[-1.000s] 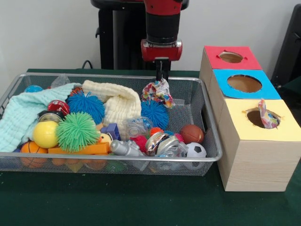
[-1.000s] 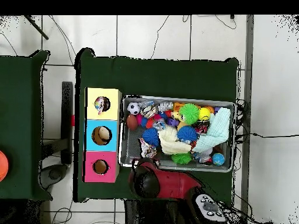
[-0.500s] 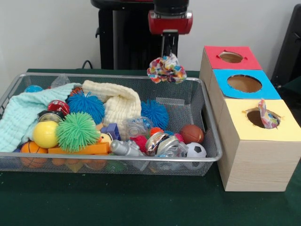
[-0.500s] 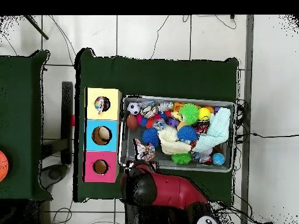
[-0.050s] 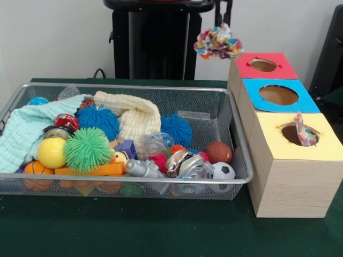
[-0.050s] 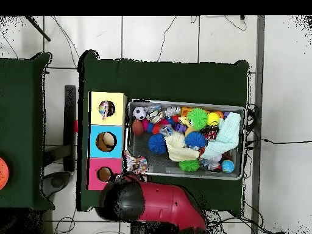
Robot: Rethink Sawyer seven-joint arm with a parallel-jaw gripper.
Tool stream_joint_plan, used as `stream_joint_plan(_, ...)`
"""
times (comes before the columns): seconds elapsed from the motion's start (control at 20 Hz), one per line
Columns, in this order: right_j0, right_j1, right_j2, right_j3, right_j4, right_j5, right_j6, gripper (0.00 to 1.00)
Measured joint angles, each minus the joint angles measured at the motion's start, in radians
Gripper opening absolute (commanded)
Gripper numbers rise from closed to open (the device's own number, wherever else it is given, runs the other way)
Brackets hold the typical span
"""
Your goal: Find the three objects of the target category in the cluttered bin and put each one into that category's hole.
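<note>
A multicoloured patterned fabric piece [image 5: 218, 42] hangs in the air, with my gripper [image 5: 224, 21] shut on its top, near the picture's upper edge. It hovers just left of the red box [image 5: 244, 72], above the wire bin's far right corner. From overhead, the fabric piece [image 6: 135, 163] lies between the bin [image 6: 128, 159] and the red box [image 6: 94, 175], with the red arm [image 6: 155, 204] behind it. A similar patterned piece [image 5: 304, 134] sticks out of the yellow box's hole [image 5: 289, 135].
The blue box [image 5: 305, 99] stands between the red and yellow ones. The wire bin [image 5: 134, 181] holds a mint cloth [image 5: 27, 128], a cream cloth [image 5: 136, 118], spiky balls, a yellow ball [image 5: 51, 152], a mini football [image 5: 223, 171] and other toys.
The gripper has lifted the patterned fabric piece out of the bin and carried it up and to the right, towards the red box.
</note>
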Motion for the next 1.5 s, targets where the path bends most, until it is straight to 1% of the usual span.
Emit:
stream_joint_plan(0.1, 0.039, -0.007, 0.0, -0.032, 0.017, 0.038, 0.0, 0.0)
stream_joint_plan(0.35, 0.111, 0.006, -0.001, -0.106, 0.037, 0.046, 0.01, 0.0)
stream_joint_plan(0.6, 0.17, 0.048, -0.011, -0.19, 0.057, 0.046, 0.037, 0.0)
stream_joint_plan(0.75, 0.204, 0.1, -0.027, -0.256, 0.059, 0.045, 0.071, 0.0)
stream_joint_plan(0.95, 0.233, 0.165, -0.051, -0.324, 0.058, 0.045, 0.106, 0.0)
stream_joint_plan(1.0, 0.248, 0.199, -0.067, -0.357, 0.058, 0.046, 0.124, 0.0)
stream_joint_plan(1.1, 0.261, 0.227, -0.081, -0.385, 0.057, 0.046, 0.138, 0.0)
stream_joint_plan(1.2, 0.281, 0.276, -0.104, -0.43, 0.057, 0.046, 0.161, 0.0)
stream_joint_plan(1.3, 0.29, 0.303, -0.116, -0.454, 0.057, 0.045, 0.174, 0.0)
stream_joint_plan(1.35, 0.297, 0.331, -0.126, -0.478, 0.057, 0.042, 0.184, 0.0)
stream_joint_plan(1.5, 0.299, 0.37, -0.131, -0.51, 0.057, 0.031, 0.189, 0.0)
